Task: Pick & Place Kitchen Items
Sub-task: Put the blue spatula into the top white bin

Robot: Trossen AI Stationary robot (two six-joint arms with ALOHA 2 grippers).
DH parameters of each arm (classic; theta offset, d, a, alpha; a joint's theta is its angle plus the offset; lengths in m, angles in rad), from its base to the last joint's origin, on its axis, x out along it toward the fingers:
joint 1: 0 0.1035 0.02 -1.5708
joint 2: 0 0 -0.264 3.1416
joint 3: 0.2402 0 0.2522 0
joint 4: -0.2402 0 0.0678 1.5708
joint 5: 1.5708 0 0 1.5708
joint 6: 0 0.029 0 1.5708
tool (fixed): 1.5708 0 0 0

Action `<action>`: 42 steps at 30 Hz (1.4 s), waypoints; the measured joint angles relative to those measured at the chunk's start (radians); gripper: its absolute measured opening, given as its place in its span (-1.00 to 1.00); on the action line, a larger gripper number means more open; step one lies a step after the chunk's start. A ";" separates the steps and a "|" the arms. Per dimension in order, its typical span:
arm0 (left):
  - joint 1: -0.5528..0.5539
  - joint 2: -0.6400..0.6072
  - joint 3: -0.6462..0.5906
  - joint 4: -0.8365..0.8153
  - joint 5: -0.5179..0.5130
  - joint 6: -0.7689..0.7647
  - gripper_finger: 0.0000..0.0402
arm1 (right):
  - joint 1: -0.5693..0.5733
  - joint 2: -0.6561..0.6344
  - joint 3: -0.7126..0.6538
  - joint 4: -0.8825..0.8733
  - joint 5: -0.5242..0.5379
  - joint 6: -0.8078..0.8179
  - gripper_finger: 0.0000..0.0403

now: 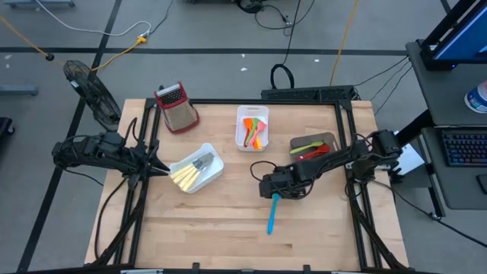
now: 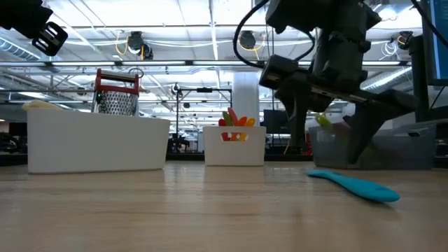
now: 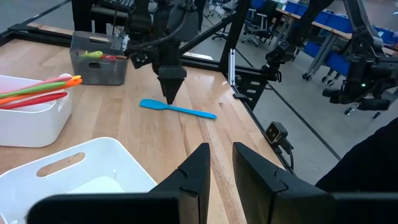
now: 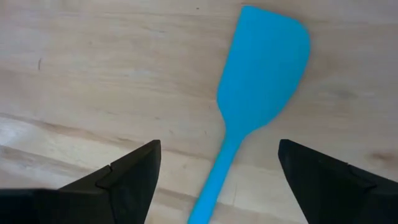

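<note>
A blue spatula (image 1: 271, 215) lies flat on the wooden table, its blade (image 4: 264, 68) toward the far side. My right gripper (image 4: 217, 171) hangs open just above it, pointing steeply down. One finger stands on each side of the handle (image 4: 214, 180), close to the blade, and neither touches it. My left gripper (image 1: 162, 169) waits at the table's left, beside a white bin (image 1: 213, 173) that holds yellow and grey utensils. A narrow gap shows between its fingers (image 3: 199, 174), with nothing in it.
A second white bin (image 1: 242, 114) at the far middle holds orange, red and green utensils. A grey bin (image 1: 327, 137) at the far right holds green and red ones. A metal grater with a red top (image 1: 176, 106) stands at the far left. Bare table lies toward the near edge.
</note>
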 joint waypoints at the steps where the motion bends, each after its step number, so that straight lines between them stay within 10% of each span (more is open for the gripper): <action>1: 0.000 0.000 0.000 0.000 0.000 0.000 -0.65 | 0.000 -0.004 0.000 -0.006 0.000 0.000 0.57; 42: 0.000 0.000 0.000 0.000 -0.002 0.003 -0.65 | -0.047 0.092 0.001 -0.066 0.108 0.001 0.59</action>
